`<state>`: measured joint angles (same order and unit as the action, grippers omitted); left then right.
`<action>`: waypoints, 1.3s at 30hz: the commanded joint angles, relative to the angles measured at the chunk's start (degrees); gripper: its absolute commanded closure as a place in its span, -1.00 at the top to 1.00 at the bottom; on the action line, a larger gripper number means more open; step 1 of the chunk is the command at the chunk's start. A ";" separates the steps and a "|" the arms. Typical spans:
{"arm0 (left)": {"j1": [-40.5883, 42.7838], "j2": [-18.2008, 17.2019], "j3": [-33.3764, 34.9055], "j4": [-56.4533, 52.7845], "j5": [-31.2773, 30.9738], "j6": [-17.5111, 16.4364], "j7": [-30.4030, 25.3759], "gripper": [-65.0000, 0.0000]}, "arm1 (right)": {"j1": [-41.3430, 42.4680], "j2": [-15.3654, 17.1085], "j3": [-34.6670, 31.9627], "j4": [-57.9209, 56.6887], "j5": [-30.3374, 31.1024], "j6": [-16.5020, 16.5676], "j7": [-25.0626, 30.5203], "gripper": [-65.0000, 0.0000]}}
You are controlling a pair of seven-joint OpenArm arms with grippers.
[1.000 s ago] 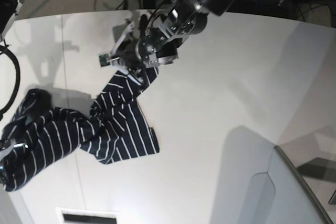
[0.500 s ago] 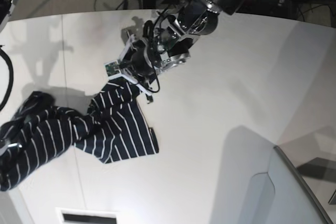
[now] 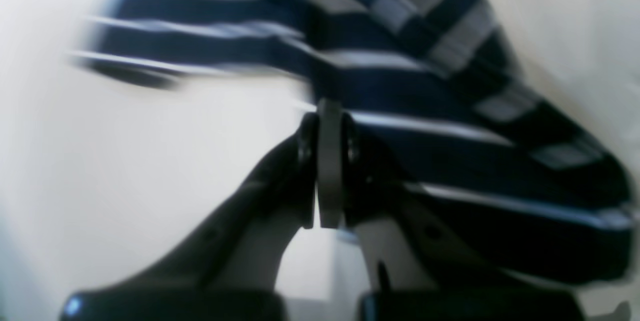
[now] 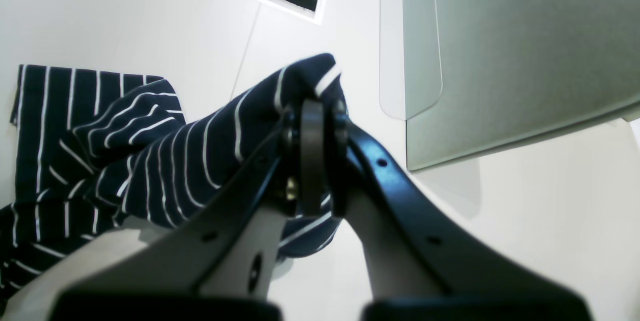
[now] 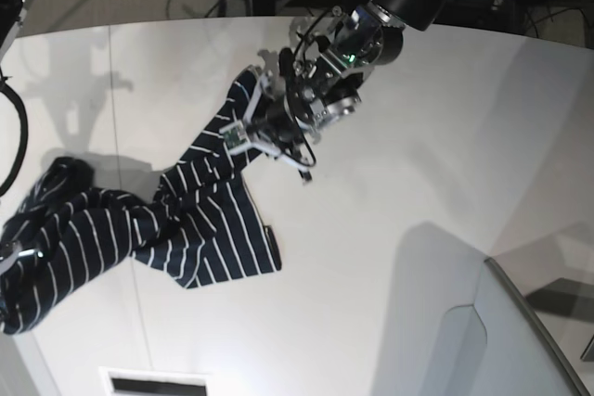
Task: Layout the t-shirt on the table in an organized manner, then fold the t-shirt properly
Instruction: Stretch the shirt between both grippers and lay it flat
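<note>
surface: white tabletop, thin straight seam, curved far edge | on it: dark navy white-striped t-shirt, crumpled, spread from left edge toward centre, partly lifted | right: grey panel

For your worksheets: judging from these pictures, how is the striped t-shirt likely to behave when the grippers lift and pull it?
The t-shirt probably behaves floppy: it sags in folds between the left gripper and the right gripper. It seems light, hanging from small pinches. It likely drags and bunches, as its crumpled heap on the table suggests.
</note>
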<state>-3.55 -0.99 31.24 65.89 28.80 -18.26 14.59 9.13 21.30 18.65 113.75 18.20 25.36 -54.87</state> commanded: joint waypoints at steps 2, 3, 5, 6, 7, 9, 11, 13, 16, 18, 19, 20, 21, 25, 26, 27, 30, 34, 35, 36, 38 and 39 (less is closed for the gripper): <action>-0.80 0.51 -0.17 -1.32 -0.01 0.11 0.31 -1.00 | 1.20 0.99 0.55 0.66 0.31 -0.27 1.64 -1.00; -0.80 0.51 -0.17 -2.20 -0.01 0.02 0.31 -1.00 | 1.20 0.99 0.64 0.66 0.31 -0.27 1.64 -1.00; -0.80 0.16 -0.08 -3.43 0.35 -0.07 0.49 -1.00 | 1.20 0.99 0.73 0.66 0.31 -0.27 1.64 -1.00; -0.71 -0.54 -0.08 -3.87 1.14 -0.07 0.49 -1.00 | 1.20 1.07 0.91 0.66 0.31 -0.27 1.64 -1.00; -0.62 -1.60 -0.08 -4.48 2.81 -0.07 0.49 -1.00 | 1.20 1.07 1.78 0.66 0.31 -0.27 1.64 -1.00; -0.36 -3.01 -0.70 -5.80 6.41 0.02 0.49 -1.00 | 1.12 1.07 3.45 0.66 0.31 -0.27 1.64 -1.00; -0.45 -5.29 -0.87 -7.03 8.87 0.11 0.49 -1.00 | 0.76 1.07 4.77 0.58 0.31 -0.27 1.64 -1.00; -0.45 -8.10 -0.87 -7.29 9.14 0.11 0.49 -1.00 | -0.64 1.07 5.04 0.58 0.31 -0.27 1.55 -1.00; -0.27 -12.15 -3.24 -7.21 9.05 0.11 0.58 -1.00 | -5.39 0.63 5.04 0.58 0.57 -0.27 1.64 -1.00; -0.18 -14.08 -7.38 -7.21 9.14 0.11 0.58 -1.00 | -8.82 -2.00 4.69 0.58 0.57 -0.27 1.90 -1.00; -0.10 -15.23 -9.40 -7.21 9.23 0.11 0.58 -1.00 | -10.49 -2.79 4.69 0.58 0.57 -0.27 1.90 -1.00; -0.10 -16.28 -11.16 -7.21 9.23 0.11 0.49 -1.00 | -12.51 -3.32 4.33 0.49 0.57 -0.27 1.90 -1.00; -0.10 -17.07 -12.83 -7.21 9.23 0.02 0.49 -1.00 | -14.27 -3.59 4.25 0.49 0.66 -0.27 1.90 -1.00; -0.27 -20.41 -16.78 -7.12 9.14 0.02 0.40 -1.00 | -19.81 -7.81 4.25 0.49 0.66 -0.18 1.55 -1.00; -0.18 -20.85 -17.31 -7.03 9.05 0.02 0.31 -1.00 | -21.48 -8.60 4.25 0.49 0.66 -0.18 1.55 -1.00; -0.10 -21.12 -17.66 -6.77 9.05 0.02 0.31 -1.00 | -22.88 -9.39 4.25 0.40 0.66 -0.18 1.55 -1.00; 1.31 -21.47 -18.28 -4.66 8.96 0.02 0.49 -1.00 | -25.87 -11.85 4.25 -2.15 0.66 -0.18 1.55 -1.00; 3.24 -21.38 -18.28 -0.26 9.14 0.02 0.58 -1.00 | -27.63 -15.01 4.25 -8.92 0.66 -0.18 1.55 -1.00; 3.86 -21.38 -18.28 0.79 9.14 -0.07 0.58 -1.00 | -27.81 -15.63 4.25 -10.33 0.66 -0.18 1.55 -1.00; 4.47 -21.29 -18.28 2.20 9.23 -0.07 0.58 -1.00 | -27.89 -16.16 4.25 -11.73 0.66 -0.18 1.47 -1.00; 4.91 -21.29 -18.28 5.19 9.23 -0.07 2.33 -1.00 | -28.25 -17.04 4.25 -13.49 0.66 -0.18 0.23 -1.00; 5.27 -21.29 -18.28 6.77 9.23 -0.07 4.53 -1.00 | -28.42 -17.21 4.25 -13.58 0.66 -0.18 -0.82 -1.00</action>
<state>2.35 -21.76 13.23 71.81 38.11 -18.39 19.49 -19.57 3.42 22.61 99.20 18.26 25.10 -56.55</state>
